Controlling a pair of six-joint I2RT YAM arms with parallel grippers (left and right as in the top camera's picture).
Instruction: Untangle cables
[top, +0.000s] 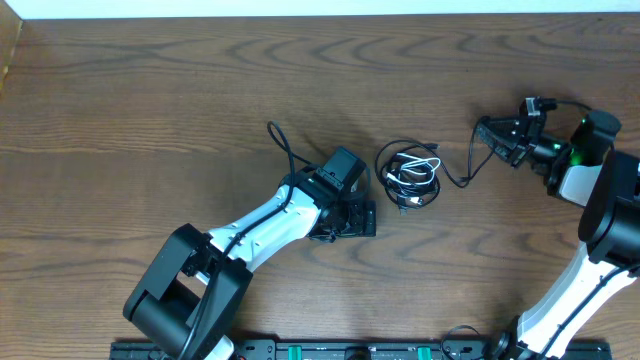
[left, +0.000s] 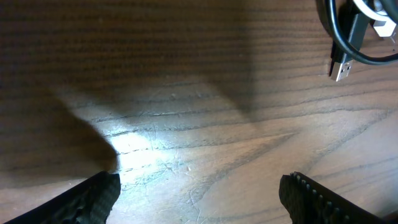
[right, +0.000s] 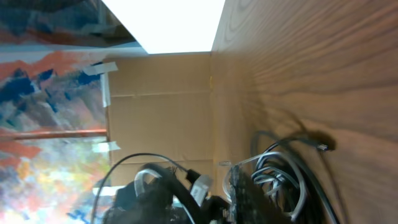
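Observation:
The cables (top: 410, 175) lie as a small tangled bundle of black cords and one white cord at the table's middle. One black cable (top: 466, 178) runs from the bundle up to my right gripper (top: 487, 130), which is partly open at its end to the bundle's right. My left gripper (top: 352, 218) is open and empty, low over the wood just left of the bundle. In the left wrist view the gripper (left: 199, 199) shows bare wood between its fingers, with the bundle (left: 354, 31) and a USB plug (left: 341, 70) at the top right. The right wrist view shows the bundle (right: 280, 174) beyond my gripper (right: 249, 199).
A thin black wire (top: 280, 145) loops off the left arm's wrist onto the table. A cardboard wall (right: 161, 106) stands at the table's far left side. The right arm's base (top: 600, 230) stands at the front edge, right of the middle.

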